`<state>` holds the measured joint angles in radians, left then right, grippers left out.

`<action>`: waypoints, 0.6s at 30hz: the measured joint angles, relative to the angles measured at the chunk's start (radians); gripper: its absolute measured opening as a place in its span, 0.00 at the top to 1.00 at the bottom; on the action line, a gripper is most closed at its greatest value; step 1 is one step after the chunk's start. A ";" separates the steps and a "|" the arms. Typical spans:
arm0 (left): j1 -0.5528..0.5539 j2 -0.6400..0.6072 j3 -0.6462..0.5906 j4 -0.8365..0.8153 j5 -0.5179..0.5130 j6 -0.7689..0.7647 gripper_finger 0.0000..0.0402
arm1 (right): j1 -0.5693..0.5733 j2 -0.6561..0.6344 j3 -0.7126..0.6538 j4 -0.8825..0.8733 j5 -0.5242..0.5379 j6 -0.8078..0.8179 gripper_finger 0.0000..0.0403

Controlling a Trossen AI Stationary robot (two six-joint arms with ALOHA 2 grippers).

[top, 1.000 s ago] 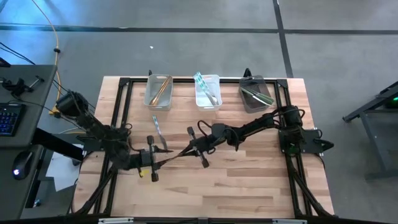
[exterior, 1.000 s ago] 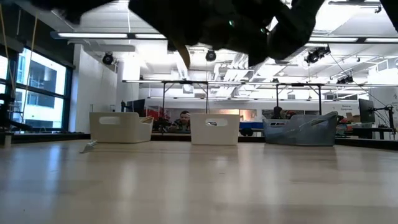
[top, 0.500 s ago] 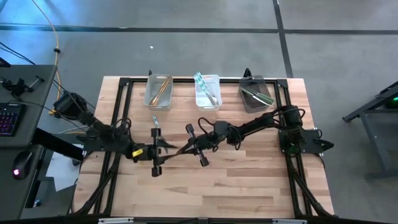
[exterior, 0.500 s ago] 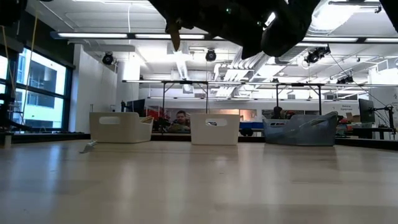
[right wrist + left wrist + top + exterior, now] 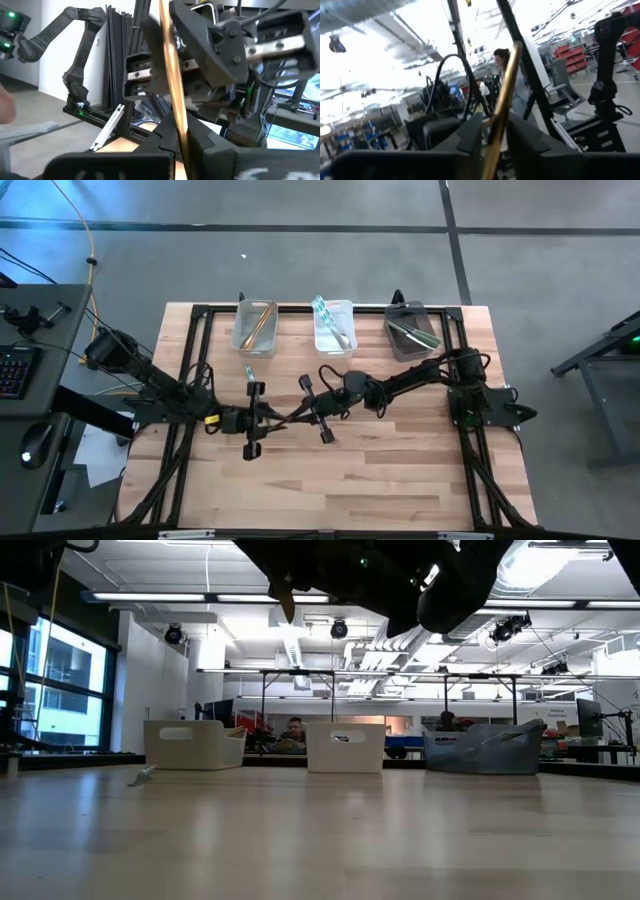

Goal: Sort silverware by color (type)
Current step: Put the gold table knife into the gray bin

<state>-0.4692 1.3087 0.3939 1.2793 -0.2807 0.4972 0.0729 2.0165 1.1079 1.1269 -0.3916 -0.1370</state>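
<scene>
Here, above the wooden tabletop (image 5: 400,470), the right gripper (image 5: 312,406) is clamped on a long shiny gold piece of silverware (image 5: 173,85). The left gripper (image 5: 252,420) sits just beside it with that gold piece (image 5: 501,105) between its fingers, likely a hand-over toward the gold-holding white bin (image 5: 256,329).

Gold piece (image 5: 172,85): slim, held off the table between both arms.
Pale piece (image 5: 249,373): flat on wood — near the left bin.
</scene>
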 joint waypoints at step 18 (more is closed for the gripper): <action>0.008 -0.190 0.073 -0.367 -0.393 0.064 0.96 | -0.039 -0.002 0.002 -0.267 0.375 -0.048 0.79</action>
<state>-0.4610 1.1188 0.4671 0.9119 -0.6734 0.5614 0.0339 2.0144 1.1095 0.8601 -0.0170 -0.1847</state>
